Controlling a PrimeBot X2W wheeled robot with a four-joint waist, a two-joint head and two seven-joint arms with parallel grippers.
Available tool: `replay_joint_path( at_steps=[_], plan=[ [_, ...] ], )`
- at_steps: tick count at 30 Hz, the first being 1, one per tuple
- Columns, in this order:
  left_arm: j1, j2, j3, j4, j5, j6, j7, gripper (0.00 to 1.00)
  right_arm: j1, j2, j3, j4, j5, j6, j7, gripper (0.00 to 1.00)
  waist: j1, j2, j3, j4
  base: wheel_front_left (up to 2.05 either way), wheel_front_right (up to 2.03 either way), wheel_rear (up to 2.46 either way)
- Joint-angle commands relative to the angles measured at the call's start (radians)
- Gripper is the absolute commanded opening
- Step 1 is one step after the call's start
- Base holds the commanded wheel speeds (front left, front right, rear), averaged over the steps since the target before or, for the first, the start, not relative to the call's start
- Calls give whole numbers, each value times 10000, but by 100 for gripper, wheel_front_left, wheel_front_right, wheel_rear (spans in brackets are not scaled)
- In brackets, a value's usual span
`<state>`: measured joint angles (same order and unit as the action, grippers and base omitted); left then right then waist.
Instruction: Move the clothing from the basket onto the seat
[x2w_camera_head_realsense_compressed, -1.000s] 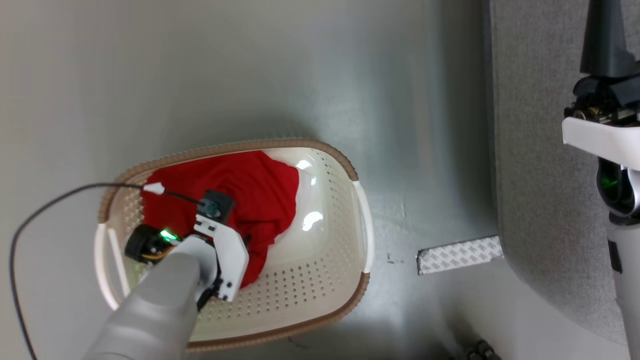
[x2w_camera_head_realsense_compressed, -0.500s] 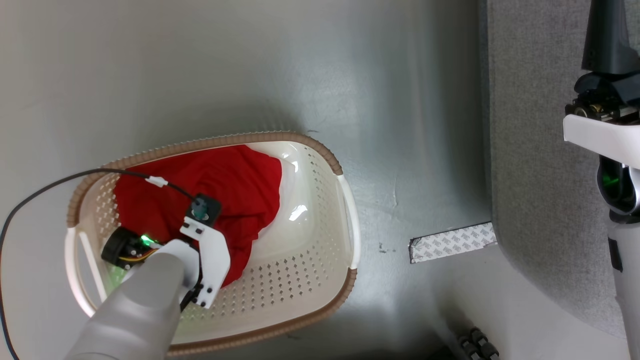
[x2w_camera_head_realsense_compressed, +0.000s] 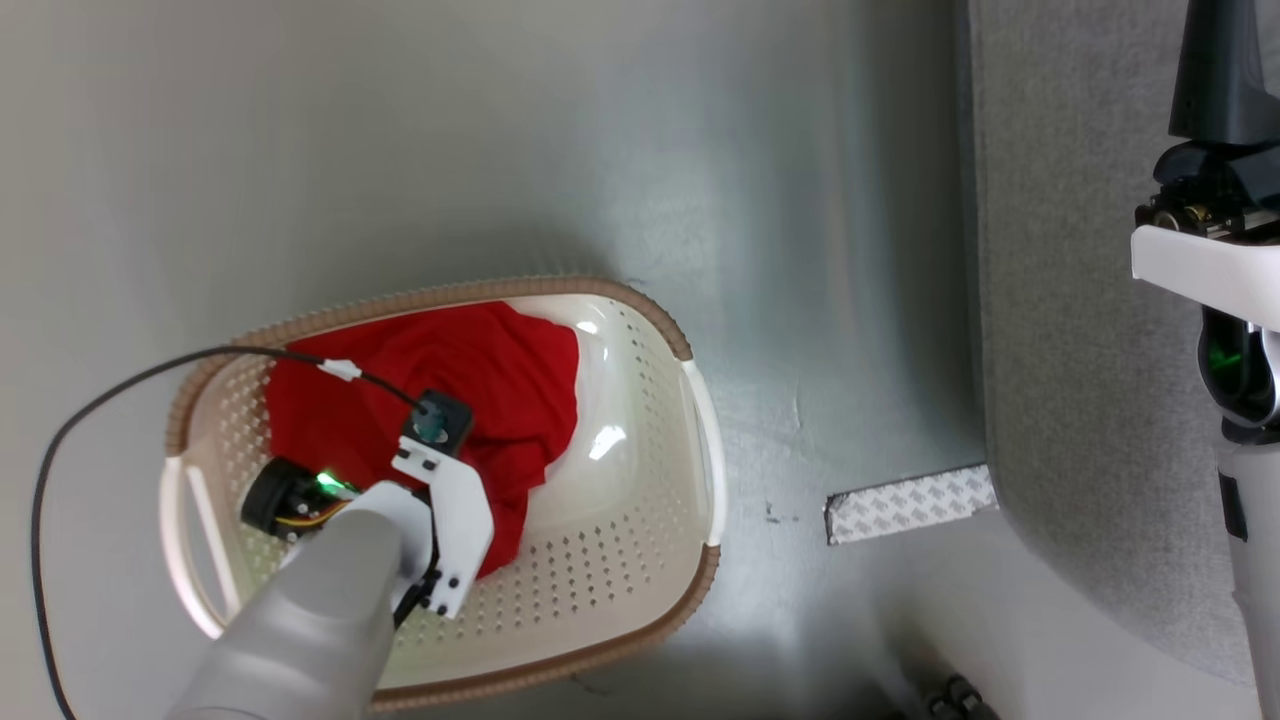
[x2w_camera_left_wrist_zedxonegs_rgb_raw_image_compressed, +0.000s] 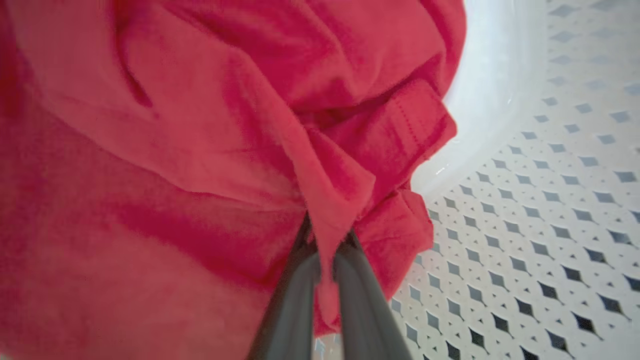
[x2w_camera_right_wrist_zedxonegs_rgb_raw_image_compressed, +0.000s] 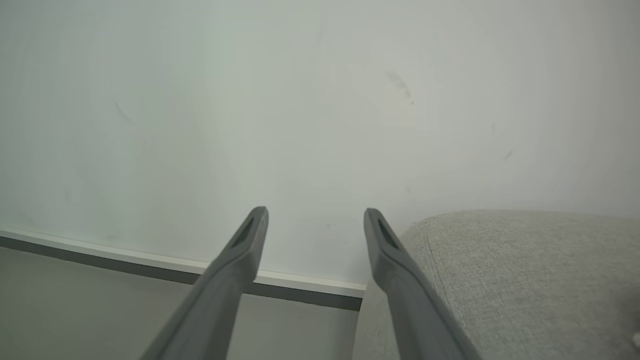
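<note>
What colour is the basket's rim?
Brown, woven-look. The basket rim shows best in the head view.

- kinda a living room setup: grey sofa (x2w_camera_head_realsense_compressed: 1080, 300), laundry basket (x2w_camera_head_realsense_compressed: 600, 570) on bare smooth floor (x2w_camera_head_realsense_compressed: 500, 150)
- plain white wall (x2w_camera_right_wrist_zedxonegs_rgb_raw_image_compressed: 300, 100), skirting board (x2w_camera_right_wrist_zedxonegs_rgb_raw_image_compressed: 125, 257), tape strip (x2w_camera_head_realsense_compressed: 910, 505) stuck down

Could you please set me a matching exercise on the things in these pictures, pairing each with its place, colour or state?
Column one:
1. clothing
2. left hand
3. right hand
4. seat

Column two:
A. open, holding nothing
B. grey, at the right of the head view
C. red, lying in the basket
D. shut on a pinched fold

Pairs: 1-C, 2-D, 3-A, 4-B.
</note>
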<state>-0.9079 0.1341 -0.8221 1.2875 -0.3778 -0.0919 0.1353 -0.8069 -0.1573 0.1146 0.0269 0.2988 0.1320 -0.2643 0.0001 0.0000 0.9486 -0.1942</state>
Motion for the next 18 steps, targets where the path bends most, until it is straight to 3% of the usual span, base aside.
replay_joint_path(
  at_steps=[1, 9, 18],
  plan=[
    [117, -16, -22, 28, -89, -10, -127, 0, 84, -8, -38, 40, -45, -26, 3, 100, -1, 0, -242, 74, 0, 0, 0],
    [238, -161, -46, 27, -317, -200, -426, 0, 291, -71, -4, 241, 11, -26, 3, 100, -1, 0, -1111, 211, 0, 0, 0],
    [998, -426, -101, -55, -740, -369, -1163, 0, 883, -214, -1, 578, 62, -26, 3, 100, -1, 0, -2875, 361, 0, 0, 0]
  ],
)
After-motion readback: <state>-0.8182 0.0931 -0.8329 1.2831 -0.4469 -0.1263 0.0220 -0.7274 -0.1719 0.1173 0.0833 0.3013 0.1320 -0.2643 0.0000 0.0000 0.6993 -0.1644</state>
